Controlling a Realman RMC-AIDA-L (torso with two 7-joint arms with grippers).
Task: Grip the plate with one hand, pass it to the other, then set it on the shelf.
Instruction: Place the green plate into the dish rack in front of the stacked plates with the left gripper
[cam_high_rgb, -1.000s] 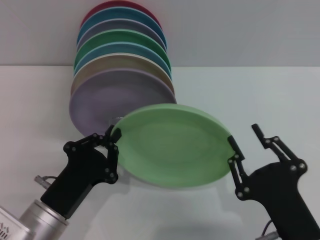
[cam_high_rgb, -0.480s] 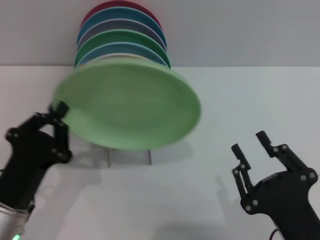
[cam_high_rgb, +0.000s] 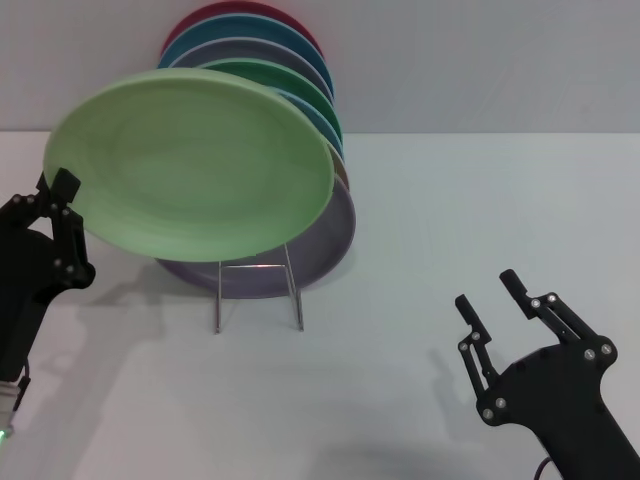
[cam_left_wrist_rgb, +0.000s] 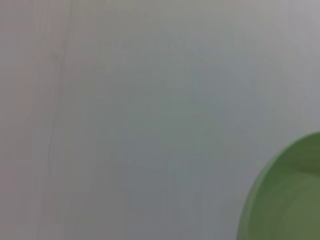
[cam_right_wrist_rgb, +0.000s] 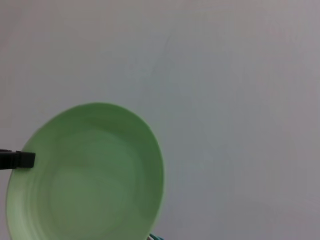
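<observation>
A: In the head view, what had changed?

B: The plate (cam_high_rgb: 190, 165) had gone from between both grippers to the left gripper (cam_high_rgb: 58, 215) alone, which was clamped on its left rim. A second earlier it hung low in the middle, the left gripper pinching one edge and the right gripper's fingers touching the other. Half a second earlier it was swinging up and left. Now it was held high on the left, tilted, in front of the stacked plates (cam_high_rgb: 320, 100) on the shelf (cam_high_rgb: 258, 290).

A: And the right gripper (cam_high_rgb: 492, 296)?

B: Near right, low, well apart from the plate, fingers spread and empty. I judged the handover finished, leaving only the placing. The plate wasn't on the rack yet; it covered most of the lilac plate (cam_high_rgb: 335, 240) at the front.

A: The left wrist view?

B: Mostly blank pale surface, with just an arc of the plate (cam_left_wrist_rgb: 285, 200) at one corner. No fingers showed.

A: The right wrist view?

B: The whole plate (cam_right_wrist_rgb: 87, 172) from afar, with a dark fingertip (cam_right_wrist_rgb: 22, 159) of the left gripper on its rim.

A: Any brands, labels or writing?

B: None readable in any view.
</observation>
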